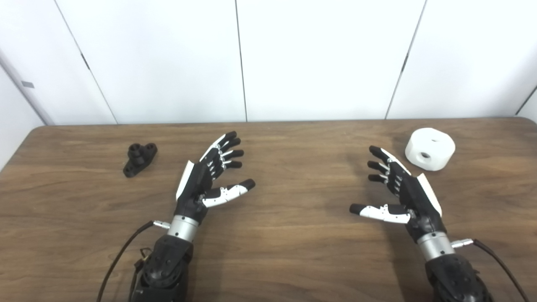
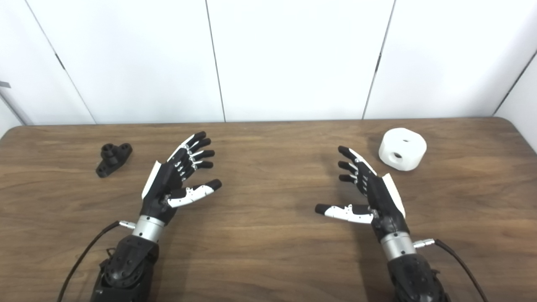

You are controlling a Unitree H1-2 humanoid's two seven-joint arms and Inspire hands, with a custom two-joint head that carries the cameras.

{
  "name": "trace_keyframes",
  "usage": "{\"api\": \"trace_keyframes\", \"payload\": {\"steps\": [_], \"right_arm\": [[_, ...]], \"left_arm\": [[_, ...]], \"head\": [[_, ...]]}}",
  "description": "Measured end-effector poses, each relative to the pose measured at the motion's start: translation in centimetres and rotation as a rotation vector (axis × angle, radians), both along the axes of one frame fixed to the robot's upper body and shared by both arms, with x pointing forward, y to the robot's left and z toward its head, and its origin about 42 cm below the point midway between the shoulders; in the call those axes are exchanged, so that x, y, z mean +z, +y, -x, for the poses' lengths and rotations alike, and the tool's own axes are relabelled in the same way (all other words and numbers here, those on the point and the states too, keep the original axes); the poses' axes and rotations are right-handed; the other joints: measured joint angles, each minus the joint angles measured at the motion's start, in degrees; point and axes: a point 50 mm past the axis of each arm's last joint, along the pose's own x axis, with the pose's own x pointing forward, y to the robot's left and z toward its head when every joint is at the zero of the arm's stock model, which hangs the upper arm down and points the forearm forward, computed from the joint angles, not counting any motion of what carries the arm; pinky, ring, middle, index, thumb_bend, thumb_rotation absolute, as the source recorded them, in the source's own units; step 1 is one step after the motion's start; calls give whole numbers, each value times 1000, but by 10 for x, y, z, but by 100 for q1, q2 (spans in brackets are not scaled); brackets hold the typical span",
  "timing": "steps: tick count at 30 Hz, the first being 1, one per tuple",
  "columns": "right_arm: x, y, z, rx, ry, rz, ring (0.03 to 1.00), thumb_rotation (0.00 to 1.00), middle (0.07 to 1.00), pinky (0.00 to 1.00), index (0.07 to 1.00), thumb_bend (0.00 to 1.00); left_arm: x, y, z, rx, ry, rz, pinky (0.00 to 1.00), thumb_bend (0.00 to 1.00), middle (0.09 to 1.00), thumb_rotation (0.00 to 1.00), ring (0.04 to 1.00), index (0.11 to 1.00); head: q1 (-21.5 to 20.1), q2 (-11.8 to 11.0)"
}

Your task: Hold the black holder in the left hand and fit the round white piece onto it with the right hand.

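Observation:
The small black holder (image 1: pixel 139 158) lies on the wooden table (image 1: pixel 293 251) at the far left. The round white piece (image 1: pixel 430 148), with holes in its top and side, rests at the far right. My left hand (image 1: pixel 209 176) hovers over the table to the right of the holder, open, fingers spread, holding nothing. My right hand (image 1: pixel 396 191) is open too, just left of and nearer than the white piece, not touching it. The same layout shows in the right eye view: holder (image 2: pixel 113 159), white piece (image 2: pixel 402 149), left hand (image 2: pixel 178 176), right hand (image 2: pixel 367 191).
White wall panels (image 1: pixel 268 58) stand right behind the table's far edge. Black cables (image 1: pixel 121 256) trail from both wrists near the front edge.

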Motion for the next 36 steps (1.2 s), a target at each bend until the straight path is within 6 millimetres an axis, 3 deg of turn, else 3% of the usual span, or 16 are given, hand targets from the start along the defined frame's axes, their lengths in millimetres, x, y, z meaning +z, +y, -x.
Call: {"api": "trace_keyframes", "payload": {"steps": [12,15,21,27,36], "right_arm": [[1,0,0,1,-2,3,857,114,931,744,876,821],[1,-1,0,0,-3,4,856,114,926,760,877,818],[2,-14,0,-4,-1,-8,875,106,938,801,874,807],[1,-26,4,-19,23,-40,902,13,960,834,879,771],[0,-28,5,9,30,-65,901,0,967,863,895,737]], "left_arm": [[0,0,0,1,1,-1,712,772,878,44,803,899],[0,-2,0,2,2,-6,699,769,879,50,803,895],[-3,-12,0,7,30,-18,697,785,874,65,808,885],[-4,-27,-1,-8,32,-26,666,775,882,54,811,892],[-5,-37,-5,-22,41,-19,693,813,877,99,806,892]], "head": [[79,-9],[1015,-61],[1967,-245],[2232,-395],[2329,-457]]}}
